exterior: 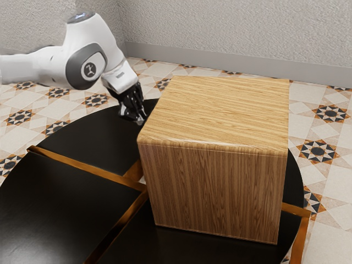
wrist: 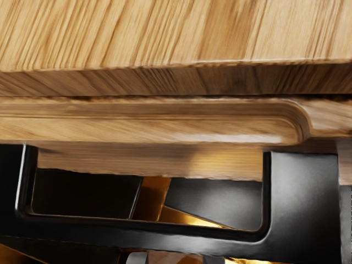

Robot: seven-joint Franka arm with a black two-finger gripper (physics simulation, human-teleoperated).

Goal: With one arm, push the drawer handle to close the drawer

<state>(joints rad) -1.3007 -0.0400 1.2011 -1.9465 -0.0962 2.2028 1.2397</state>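
Note:
In the exterior view, my gripper (exterior: 141, 119) points down beside the upper left side of the wooden cabinet (exterior: 214, 113). The drawer side faces away from that camera. The wrist view has the cabinet's pale top (wrist: 176, 33), and alongside it the drawer front (wrist: 148, 127), with a dark narrow seam between them. A black U-shaped handle (wrist: 146, 227) stands out from the drawer front. Two grey fingertips stand apart just beyond the handle's bar, marking my open gripper (wrist: 176, 259). Whether they touch the bar, I cannot tell. How far out the drawer stands is unclear.
The cabinet stands on a round black table (exterior: 66, 187) with orange-brown strips across it. The table's bare surface extends to the exterior view's left of the cabinet. Behind are a patterned tile floor (exterior: 330, 148) and a grey wall.

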